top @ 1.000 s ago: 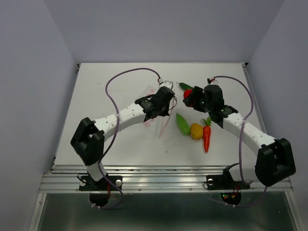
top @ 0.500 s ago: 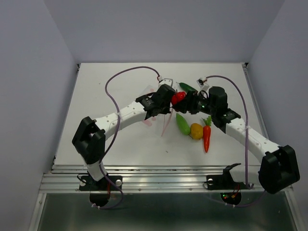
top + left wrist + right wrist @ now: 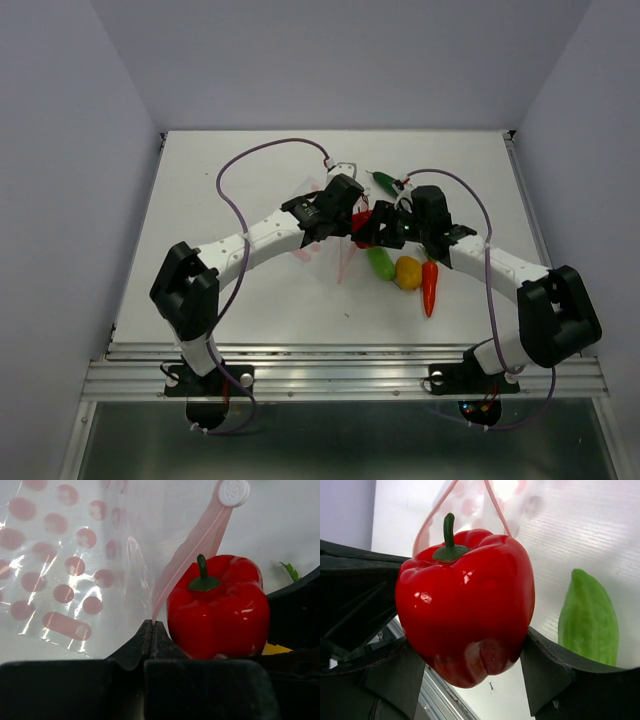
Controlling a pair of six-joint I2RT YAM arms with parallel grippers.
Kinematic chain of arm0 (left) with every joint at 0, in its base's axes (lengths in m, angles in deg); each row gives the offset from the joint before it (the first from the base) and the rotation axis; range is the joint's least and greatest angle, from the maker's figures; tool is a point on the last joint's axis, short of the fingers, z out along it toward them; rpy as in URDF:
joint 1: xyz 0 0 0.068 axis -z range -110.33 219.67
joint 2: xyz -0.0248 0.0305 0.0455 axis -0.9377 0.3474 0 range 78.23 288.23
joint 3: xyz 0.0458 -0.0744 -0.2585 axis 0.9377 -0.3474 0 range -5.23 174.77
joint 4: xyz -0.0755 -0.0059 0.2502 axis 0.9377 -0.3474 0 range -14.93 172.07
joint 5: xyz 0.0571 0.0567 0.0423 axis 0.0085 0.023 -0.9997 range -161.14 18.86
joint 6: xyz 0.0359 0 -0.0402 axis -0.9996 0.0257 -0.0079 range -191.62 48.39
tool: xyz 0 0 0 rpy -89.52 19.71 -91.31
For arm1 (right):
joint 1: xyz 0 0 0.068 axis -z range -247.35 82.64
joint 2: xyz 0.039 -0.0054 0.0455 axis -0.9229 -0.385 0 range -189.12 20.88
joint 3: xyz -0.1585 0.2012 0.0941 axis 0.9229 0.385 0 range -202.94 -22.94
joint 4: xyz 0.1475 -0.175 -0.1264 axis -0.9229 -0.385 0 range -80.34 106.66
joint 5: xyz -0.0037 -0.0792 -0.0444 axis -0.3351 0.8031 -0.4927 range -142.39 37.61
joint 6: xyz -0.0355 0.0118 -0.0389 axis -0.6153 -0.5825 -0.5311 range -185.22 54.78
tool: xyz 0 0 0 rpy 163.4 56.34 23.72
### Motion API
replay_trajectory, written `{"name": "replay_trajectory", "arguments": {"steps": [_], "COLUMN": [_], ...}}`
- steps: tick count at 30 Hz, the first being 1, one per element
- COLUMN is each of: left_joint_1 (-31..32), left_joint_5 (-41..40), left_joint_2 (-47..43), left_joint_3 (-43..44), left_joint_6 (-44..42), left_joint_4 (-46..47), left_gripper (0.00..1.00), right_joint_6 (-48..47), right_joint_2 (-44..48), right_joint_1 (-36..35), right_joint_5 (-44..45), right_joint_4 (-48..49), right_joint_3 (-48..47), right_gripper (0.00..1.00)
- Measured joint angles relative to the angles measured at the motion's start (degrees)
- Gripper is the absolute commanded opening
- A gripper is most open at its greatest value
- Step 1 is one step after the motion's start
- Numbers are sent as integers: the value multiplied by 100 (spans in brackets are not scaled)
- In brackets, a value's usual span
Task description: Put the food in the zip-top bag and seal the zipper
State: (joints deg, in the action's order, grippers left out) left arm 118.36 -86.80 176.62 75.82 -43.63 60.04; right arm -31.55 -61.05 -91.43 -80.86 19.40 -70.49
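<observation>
with the left fingers [image 3: 135, 650] pinching the pale pink zipper strip [image 3: 197, 550] of the clear pink-dotted plastic bag [image 3: 60, 580] and the right fingers [image 3: 550, 680] gripping the glossy red bell pepper [image 3: 465, 605], we are lining it up to push inside.

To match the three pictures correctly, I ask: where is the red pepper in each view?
Top external: pepper at the centre, between the two arm tips.
Left wrist: pepper right of centre, low.
Right wrist: pepper in the middle, very large.
Shared landmark: the pink zipper next to the pepper.
</observation>
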Motion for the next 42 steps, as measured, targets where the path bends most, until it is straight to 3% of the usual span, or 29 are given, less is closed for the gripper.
{"name": "replay_trajectory", "arguments": {"steps": [24, 30, 34, 36, 42], "left_joint_1": [4, -46, -68, -79, -81], "left_joint_5": [400, 461, 466, 452, 433], "left_joint_2": [-310, -323, -365, -389, -450], "left_joint_3": [0, 0, 0, 0, -4], "left_joint_6": [-98, -140, -153, -153, -114], "left_joint_4": [291, 341, 385, 382, 337], "left_gripper": [0, 0, 0, 0, 0], "right_joint_6": [-496, -651, -629, -579, -407], "right_joint_2": [-693, -704, -831, -905, -986], "right_joint_1": [-350, -422, -468, -505, -824], "right_joint_5": [809, 894, 1091, 1211, 2140], "right_joint_4": [-1403, -1641, -1853, -1926, -2343], "right_joint_3": [-1147, -1445, -1646, -1727, -1976], "right_gripper": [25, 33, 45, 46, 56]}}
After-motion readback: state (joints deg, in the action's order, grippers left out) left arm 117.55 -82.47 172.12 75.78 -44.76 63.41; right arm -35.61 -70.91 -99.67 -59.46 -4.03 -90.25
